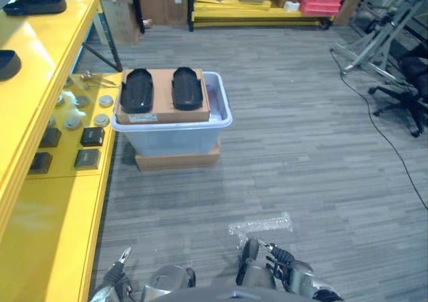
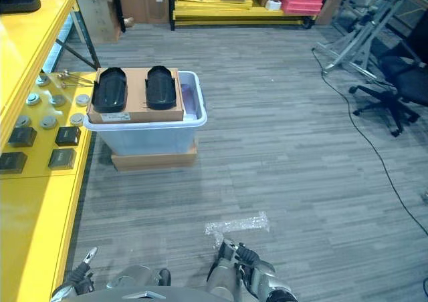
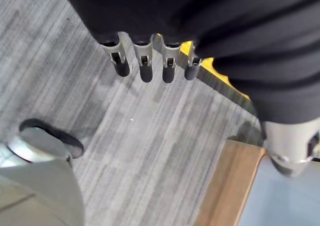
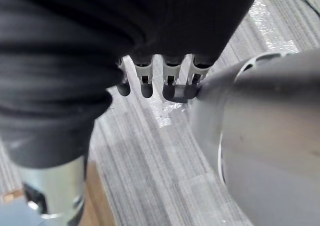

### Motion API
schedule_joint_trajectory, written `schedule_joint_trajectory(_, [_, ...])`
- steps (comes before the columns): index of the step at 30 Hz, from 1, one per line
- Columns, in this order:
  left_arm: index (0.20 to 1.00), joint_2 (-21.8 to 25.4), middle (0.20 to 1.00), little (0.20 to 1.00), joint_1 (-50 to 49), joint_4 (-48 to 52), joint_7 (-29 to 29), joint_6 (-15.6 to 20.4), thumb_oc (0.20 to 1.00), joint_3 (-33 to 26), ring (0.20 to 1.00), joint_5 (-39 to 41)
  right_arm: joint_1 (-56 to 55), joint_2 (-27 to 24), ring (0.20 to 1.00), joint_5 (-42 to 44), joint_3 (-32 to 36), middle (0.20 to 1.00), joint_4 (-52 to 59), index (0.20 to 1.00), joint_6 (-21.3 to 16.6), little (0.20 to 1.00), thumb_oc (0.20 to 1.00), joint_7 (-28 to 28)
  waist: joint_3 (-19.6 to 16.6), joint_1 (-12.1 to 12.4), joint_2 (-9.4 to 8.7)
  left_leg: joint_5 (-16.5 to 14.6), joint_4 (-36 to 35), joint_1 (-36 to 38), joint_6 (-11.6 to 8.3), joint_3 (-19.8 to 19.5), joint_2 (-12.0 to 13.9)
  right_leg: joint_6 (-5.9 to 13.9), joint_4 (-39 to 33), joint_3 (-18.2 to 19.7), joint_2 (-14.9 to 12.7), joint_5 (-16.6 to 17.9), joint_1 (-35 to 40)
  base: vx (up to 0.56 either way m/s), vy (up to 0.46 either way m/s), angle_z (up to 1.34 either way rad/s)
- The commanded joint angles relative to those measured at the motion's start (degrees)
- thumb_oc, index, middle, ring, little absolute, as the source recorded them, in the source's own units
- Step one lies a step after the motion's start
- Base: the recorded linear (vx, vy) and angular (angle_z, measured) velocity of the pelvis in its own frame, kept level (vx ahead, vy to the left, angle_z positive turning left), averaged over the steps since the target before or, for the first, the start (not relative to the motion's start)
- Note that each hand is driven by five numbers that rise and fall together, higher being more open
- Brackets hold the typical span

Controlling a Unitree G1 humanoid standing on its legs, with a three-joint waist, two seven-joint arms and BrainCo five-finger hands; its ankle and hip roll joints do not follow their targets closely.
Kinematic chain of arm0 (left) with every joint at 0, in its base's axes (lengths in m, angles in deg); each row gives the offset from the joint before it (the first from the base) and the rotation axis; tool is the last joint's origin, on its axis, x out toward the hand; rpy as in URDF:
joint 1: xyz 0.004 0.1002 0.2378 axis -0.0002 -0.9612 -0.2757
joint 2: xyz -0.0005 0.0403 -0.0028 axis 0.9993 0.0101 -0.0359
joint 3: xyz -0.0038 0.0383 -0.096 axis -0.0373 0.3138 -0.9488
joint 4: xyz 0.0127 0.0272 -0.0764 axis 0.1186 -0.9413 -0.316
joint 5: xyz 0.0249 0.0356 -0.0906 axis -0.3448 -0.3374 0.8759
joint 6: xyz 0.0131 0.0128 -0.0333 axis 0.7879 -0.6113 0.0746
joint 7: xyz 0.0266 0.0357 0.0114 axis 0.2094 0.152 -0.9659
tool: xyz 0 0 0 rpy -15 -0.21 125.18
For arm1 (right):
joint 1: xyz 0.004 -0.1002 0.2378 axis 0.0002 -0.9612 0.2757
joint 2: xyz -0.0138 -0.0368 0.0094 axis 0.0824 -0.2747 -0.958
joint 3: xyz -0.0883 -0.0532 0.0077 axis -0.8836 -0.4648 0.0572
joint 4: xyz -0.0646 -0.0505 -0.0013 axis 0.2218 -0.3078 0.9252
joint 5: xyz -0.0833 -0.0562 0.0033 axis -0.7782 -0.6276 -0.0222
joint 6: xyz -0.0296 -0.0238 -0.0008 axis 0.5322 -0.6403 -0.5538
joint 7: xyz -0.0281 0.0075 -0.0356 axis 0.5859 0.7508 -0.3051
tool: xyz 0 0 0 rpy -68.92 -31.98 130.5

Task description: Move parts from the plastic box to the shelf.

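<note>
— Two black oval plastic parts [image 1: 161, 89], where did they lie?
— On a brown cardboard sheet [image 1: 164, 111] across the translucent plastic box [image 1: 221, 118], just beside the long yellow shelf [image 1: 47, 202].
— And the hands?
— The left hand [image 3: 145, 61] and right hand [image 4: 160, 81] hung low, fingers relaxed, holding nothing.

Plastic box [image 1: 175, 136] on the floor [image 1: 294, 155] just right of the shelf [image 1: 53, 202], resting on a flat board [image 1: 177, 161]. Across the box's top, a cardboard sheet [image 1: 164, 105] carrying two trays [image 1: 137, 90] side by side. On the shelf's lower level, round parts [image 1: 101, 119] behind square blocks [image 1: 92, 136]. Plastic wrap [image 1: 261, 224] on the floor in front of the box. Office chair [image 1: 401, 98] far right; cartons [image 1: 160, 1] along the back.
</note>
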Motion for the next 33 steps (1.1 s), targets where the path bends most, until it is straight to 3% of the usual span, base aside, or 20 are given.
schedule_joint_trajectory(1, [1.000,3.1,1.000,1.000,-3.6,0.5,0.9,1.8,1.000,1.6,1.000,-1.1,2.5,-0.6,1.000,1.7,1.1,1.000,0.0,1.000,-0.4,1.000,1.000,-0.2,-2.3,2.4,-2.70,-2.1,8.8,-4.6,-0.35,3.4,5.3,4.50,-9.1,1.5,-3.4,6.0,4.5,0.69,-0.203,1.05])
schedule_joint_trajectory(5, [1.000,2.0,1.000,1.000,-4.0,0.2,1.4,1.7,1.000,1.5,1.000,-3.2,3.1,-2.0,1.000,1.2,0.2,1.000,-2.8,1.000,-0.9,1.000,1.000,-1.3,-5.1,2.4,-2.35,5.2,12.7,-2.0,-4.04,4.8,11.5,1.25,-6.9,-0.9,0.1,3.8,6.9,0.49,-0.154,0.63])
schedule_joint_trajectory(7, [1.000,1.6,1.000,1.000,-3.9,0.3,0.9,1.9,1.000,2.1,1.000,-3.0,2.7,-2.9,1.000,1.8,0.0,1.000,-3.1,1.000,-0.8,1.000,1.000,-0.8,-5.6,2.2,-2.39,9.4,18.0,-3.9,-5.29,5.5,13.6,-0.61,-7.3,-2.2,1.5,3.0,8.3,0.40,-0.193,0.27])
schedule_joint_trajectory(8, [1.000,1.3,1.000,1.000,-3.6,0.3,0.4,0.8,1.000,2.4,1.000,-1.9,2.1,-4.0,1.000,2.0,1.0,1.000,-4.2,1.000,-1.1,1.000,1.000,-0.4,-5.6,1.9,-1.68,12.1,24.1,-7.2,-6.36,6.2,15.4,-2.61,-8.4,-4.4,3.6,2.0,10.3,0.41,-0.183,0.24])
schedule_joint_trajectory(10, [1.000,1.2,1.000,1.000,-3.0,-0.1,0.2,0.7,1.000,2.3,1.000,-2.2,1.7,-4.5,1.000,2.4,1.8,1.000,-4.7,1.000,-1.2,1.000,1.000,-0.2,-5.1,1.9,-1.43,12.0,24.0,-9.5,-6.23,5.9,13.7,-2.70,-9.4,-4.9,4.2,1.9,11.0,0.34,-0.076,0.36])
schedule_joint_trajectory(12, [1.000,1.7,1.000,1.000,-1.6,-0.7,0.2,1.2,1.000,2.5,1.000,-1.0,1.0,-4.2,1.000,1.5,3.3,1.000,-6.4,1.000,-2.1,1.000,1.000,-0.1,-4.2,1.3,-0.79,10.4,13.2,-7.9,-5.78,8.7,11.2,-1.82,-10.8,-6.4,4.7,1.8,11.7,0.31,0.056,0.22])
schedule_joint_trajectory(14, [1.000,2.3,1.000,1.000,-0.9,-0.6,-0.1,1.1,1.000,2.6,1.000,-0.2,0.5,-3.7,1.000,1.0,4.1,1.000,-7.4,1.000,-2.6,1.000,1.000,-0.1,-3.7,1.3,-0.19,12.2,1.7,-6.9,-6.10,11.2,10.0,-0.92,-12.5,-7.7,5.2,2.2,13.5,0.26,0.135,0.13])
schedule_joint_trajectory(15, [1.000,2.2,1.000,1.000,-0.1,-0.2,-0.6,0.5,1.000,2.6,1.000,0.8,-0.1,-3.4,1.000,0.2,4.8,1.000,-8.2,1.000,-3.1,1.000,1.000,0.0,-3.3,2.0,0.40,16.0,-6.6,-9.1,-6.75,12.3,9.1,-0.13,-13.6,-7.7,5.7,1.7,16.1,0.25,0.153,0.50])
schedule_joint_trajectory(16, [1.000,2.2,1.000,1.000,0.0,-0.1,-0.7,0.5,1.000,2.5,1.000,1.0,-0.1,-3.4,1.000,0.1,4.8,1.000,-8.2,1.000,-3.2,1.000,1.000,0.0,-3.2,2.1,0.50,16.6,-7.7,-9.4,-6.85,12.4,9.1,-0.05,-13.6,-7.6,5.8,1.6,16.3,0.31,0.175,0.45])
schedule_joint_trajectory(17, [1.000,2.1,1.000,1.000,0.0,0.3,-1.2,0.4,1.000,2.1,1.000,1.3,-0.7,-3.2,1.000,-0.1,4.9,1.000,-8.4,1.000,-3.7,1.000,1.000,0.1,-2.9,2.8,1.22,20.8,-12.5,-11.7,-7.52,12.8,9.3,0.35,-13.6,-7.2,6.5,1.6,17.9,0.24,0.111,0.13])
schedule_joint_trajectory(19, [1.000,2.0,1.000,1.000,-0.3,1.3,-1.7,0.5,1.000,1.0,1.000,1.2,-1.7,-3.2,1.000,-0.3,4.4,1.000,-7.2,1.000,-4.1,1.000,1.000,0.1,-2.5,3.5,1.91,25.8,-16.2,-15.1,-8.97,13.7,10.9,0.47,-13.5,-7.2,8.0,0.6,20.5,0.40,0.120,-0.09])
schedule_joint_trajectory(20, [1.000,2.0,1.000,1.000,-0.5,1.6,-2.1,0.5,1.000,0.4,1.000,1.3,-2.2,-3.3,1.000,-0.1,3.9,1.000,-6.4,1.000,-4.5,1.000,1.000,-0.1,-2.1,3.7,1.90,26.5,-16.6,-16.0,-9.19,13.9,11.3,0.32,-13.2,-7.6,8.3,0.1,21.3,0.39,0.105,-0.26])
schedule_joint_trajectory(25, [1.000,1.9,1.000,1.000,-1.5,1.4,-1.8,2.2,1.000,-2.2,1.000,-0.1,-2.3,-3.2,1.000,1.3,2.0,1.000,-1.8,1.000,-4.0,1.000,1.000,0.7,-2.1,4.6,1.03,25.6,-14.9,-17.2,-7.91,14.3,10.9,-0.61,-9.5,-8.2,8.8,-3.6,21.5,0.24,0.122,-0.44])
schedule_joint_trajectory(27, [1.000,1.8,1.000,1.000,-1.7,0.7,-2.4,2.7,1.000,-2.5,1.000,0.2,-1.4,-3.0,1.000,2.5,2.0,1.000,-1.7,1.000,-3.8,1.000,1.000,0.5,-2.6,5.7,0.39,22.1,-11.7,-17.0,-5.79,12.5,8.5,-1.72,-5.7,-6.9,8.8,-7.4,22.9,0.39,0.229,-0.80])
schedule_joint_trajectory(31, [1.000,2.6,1.000,1.000,-1.6,0.8,-1.6,3.6,1.000,-1.0,1.000,-0.7,-0.8,-1.8,1.000,3.5,2.1,1.000,-1.9,1.000,-5.5,1.000,1.000,0.0,-4.1,6.2,0.02,19.0,-12.3,-14.0,-2.10,11.6,4.6,-1.75,1.7,-6.4,8.9,-11.9,23.0,0.26,0.203,-0.25])
schedule_joint_trajectory(33, [1.000,2.9,1.000,1.000,-1.7,0.6,-1.1,4.0,1.000,-0.2,1.000,-0.8,-0.5,-1.1,1.000,4.5,2.1,1.000,-1.4,1.000,-6.0,1.000,1.000,0.7,-4.4,5.9,0.18,17.6,-12.6,-12.8,0.31,11.0,2.3,-0.04,11.6,-5.9,7.4,-10.1,19.6,0.21,0.254,-0.10])
